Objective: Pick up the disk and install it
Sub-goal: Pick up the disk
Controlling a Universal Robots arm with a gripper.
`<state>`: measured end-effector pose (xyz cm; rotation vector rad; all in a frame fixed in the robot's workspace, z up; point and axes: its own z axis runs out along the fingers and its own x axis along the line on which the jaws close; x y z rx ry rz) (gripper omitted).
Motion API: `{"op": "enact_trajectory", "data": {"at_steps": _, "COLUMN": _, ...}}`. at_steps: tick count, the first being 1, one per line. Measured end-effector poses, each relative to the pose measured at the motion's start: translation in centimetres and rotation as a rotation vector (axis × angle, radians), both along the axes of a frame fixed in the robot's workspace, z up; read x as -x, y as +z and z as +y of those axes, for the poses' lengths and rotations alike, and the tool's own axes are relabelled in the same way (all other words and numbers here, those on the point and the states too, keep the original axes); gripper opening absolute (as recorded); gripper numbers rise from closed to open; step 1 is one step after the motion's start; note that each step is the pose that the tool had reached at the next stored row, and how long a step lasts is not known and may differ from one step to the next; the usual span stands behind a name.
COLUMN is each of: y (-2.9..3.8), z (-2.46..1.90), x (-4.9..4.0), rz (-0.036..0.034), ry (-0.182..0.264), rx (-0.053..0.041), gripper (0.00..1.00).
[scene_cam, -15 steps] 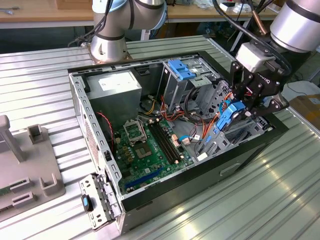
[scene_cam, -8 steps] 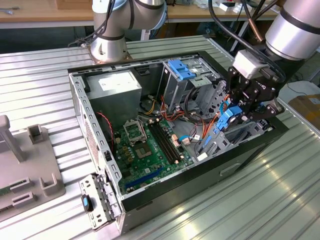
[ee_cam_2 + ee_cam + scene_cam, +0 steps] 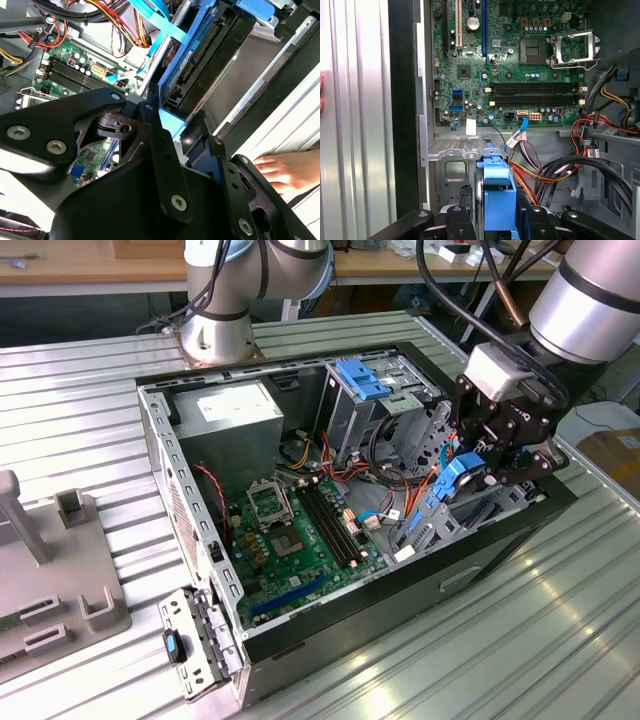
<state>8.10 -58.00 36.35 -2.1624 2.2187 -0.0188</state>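
My gripper [image 3: 478,468] hangs over the open computer case's [image 3: 200,530] drive bay, on the exterior view's right, and is shut on the disk [image 3: 457,480]. The disk is held on edge, partly down in the metal bay [image 3: 425,530]. In the second wrist view the disk [image 3: 200,65] shows a dark grey body inside a bright blue frame, with black fingers [image 3: 156,137] on either side of it. The first wrist view looks down on the disk's blue frame [image 3: 497,197] between the fingers [image 3: 457,220], above the grey bay [image 3: 452,167].
A green motherboard [image 3: 290,540] lies on the case floor, with red, orange and blue cables [image 3: 545,170] beside the bay. A fixed blue bracket [image 3: 362,378] tops the rear cage. A person's hand [image 3: 280,170] rests on the ribbed table. A grey fixture [image 3: 50,570] stands at the exterior view's left.
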Motion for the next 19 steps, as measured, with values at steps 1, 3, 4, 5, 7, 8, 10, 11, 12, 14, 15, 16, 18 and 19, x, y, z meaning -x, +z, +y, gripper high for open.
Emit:
{"op": "enact_trajectory", "data": {"at_steps": 1, "y": 0.02, "z": 0.0, "x": 0.0, "rz": 0.0, "ry": 0.0, "rx": 0.0004, "gripper": 0.44}}
{"op": "enact_trajectory", "data": {"at_steps": 3, "y": 0.0, "z": 0.0, "x": 0.0, "rz": 0.0, "ry": 0.0, "rx": 0.0001, "gripper": 0.44}}
{"op": "enact_trajectory", "data": {"at_steps": 4, "y": 0.01, "z": 0.0, "x": 0.0, "rz": 0.0, "ry": 0.0, "rx": 0.0003, "gripper": 0.44}}
{"op": "enact_trajectory", "data": {"at_steps": 5, "y": 0.0, "z": 0.0, "x": 0.0, "rz": 0.0, "ry": 0.0, "rx": 0.0001, "gripper": 0.44}}
{"op": "enact_trajectory", "data": {"at_steps": 7, "y": 0.01, "z": 0.0, "x": 0.0, "rz": 0.0, "ry": 0.0, "rx": 0.0002, "gripper": 0.51}}
{"op": "enact_trajectory", "data": {"at_steps": 8, "y": 0.0, "z": 0.0, "x": 0.0, "rz": 0.0, "ry": 0.0, "rx": 0.0002, "gripper": 0.51}}
{"op": "enact_trajectory", "data": {"at_steps": 10, "y": 0.0, "z": 0.0, "x": 0.0, "rz": 0.0, "ry": 0.0, "rx": 0.0002, "gripper": 0.58}}
{"op": "enact_trajectory", "data": {"at_steps": 11, "y": 0.01, "z": 0.0, "x": 0.0, "rz": 0.0, "ry": 0.0, "rx": 0.0003, "gripper": 0.58}}
{"op": "enact_trajectory", "data": {"at_steps": 12, "y": 0.0, "z": 0.0, "x": 0.0, "rz": 0.0, "ry": 0.0, "rx": 0.0003, "gripper": 0.58}}
{"op": "enact_trajectory", "data": {"at_steps": 14, "y": 0.0, "z": 0.0, "x": 0.0, "rz": 0.0, "ry": 0.0, "rx": 0.0003, "gripper": 0.5}}
{"op": "enact_trajectory", "data": {"at_steps": 15, "y": 0.01, "z": 0.0, "x": 0.0, "rz": 0.0, "ry": 0.0, "rx": 0.0005, "gripper": 0.5}}
{"op": "enact_trajectory", "data": {"at_steps": 16, "y": 0.01, "z": 0.0, "x": 0.0, "rz": 0.0, "ry": 0.0, "rx": 0.0004, "gripper": 0.37}}
{"op": "enact_trajectory", "data": {"at_steps": 18, "y": 0.01, "z": 0.0, "x": 0.0, "rz": 0.0, "ry": 0.0, "rx": 0.0004, "gripper": 0.37}}
{"op": "enact_trajectory", "data": {"at_steps": 19, "y": 0.01, "z": 0.0, "x": 0.0, "rz": 0.0, "ry": 0.0, "rx": 0.0004, "gripper": 0.37}}
